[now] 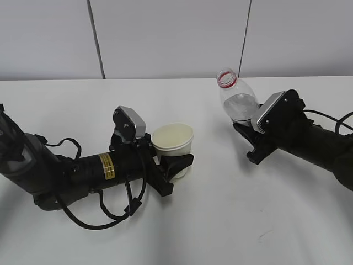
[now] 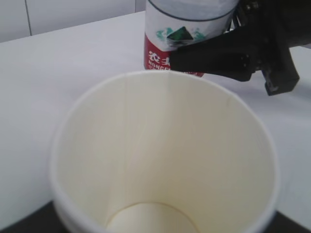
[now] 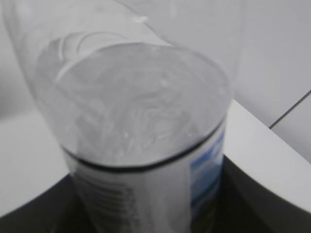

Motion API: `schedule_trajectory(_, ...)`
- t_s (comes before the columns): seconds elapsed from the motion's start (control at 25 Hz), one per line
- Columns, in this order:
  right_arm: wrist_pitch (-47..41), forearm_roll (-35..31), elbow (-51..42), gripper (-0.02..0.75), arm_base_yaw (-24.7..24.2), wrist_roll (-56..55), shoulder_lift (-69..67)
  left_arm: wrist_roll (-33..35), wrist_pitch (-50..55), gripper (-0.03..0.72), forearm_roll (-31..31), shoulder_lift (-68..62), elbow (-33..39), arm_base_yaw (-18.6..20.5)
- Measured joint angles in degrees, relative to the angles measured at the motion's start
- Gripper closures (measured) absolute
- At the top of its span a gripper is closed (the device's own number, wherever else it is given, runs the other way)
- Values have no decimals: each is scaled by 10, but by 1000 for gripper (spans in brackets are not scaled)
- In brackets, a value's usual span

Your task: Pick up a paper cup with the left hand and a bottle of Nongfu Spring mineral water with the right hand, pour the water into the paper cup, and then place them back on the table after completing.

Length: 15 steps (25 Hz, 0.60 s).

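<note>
The white paper cup (image 1: 172, 141) stands upright between the fingers of my left gripper (image 1: 177, 161), which is shut on its lower half, at or just above the table (image 1: 220, 221). In the left wrist view the cup (image 2: 165, 160) fills the frame and is empty inside. My right gripper (image 1: 246, 131) is shut on the clear bottle (image 1: 237, 102), which has no cap, has a red ring at its neck and leans slightly left. Water (image 3: 141, 111) fills its lower part. The bottle's red-and-white label (image 2: 167, 46) shows behind the cup.
A small dark scuff mark (image 1: 266, 234) lies on the tabletop at the front right. A white panelled wall (image 1: 165, 38) runs behind the table's far edge. Black cables (image 1: 105, 212) loop below the left arm.
</note>
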<state>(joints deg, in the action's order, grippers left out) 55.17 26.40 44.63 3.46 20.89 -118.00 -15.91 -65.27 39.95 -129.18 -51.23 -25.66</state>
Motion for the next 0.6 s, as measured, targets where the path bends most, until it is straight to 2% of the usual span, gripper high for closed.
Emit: schedule_trajectory(0.6, -51, -46, 22, 316, 43, 169, 29, 0, 0, 300, 22, 19, 0, 0)
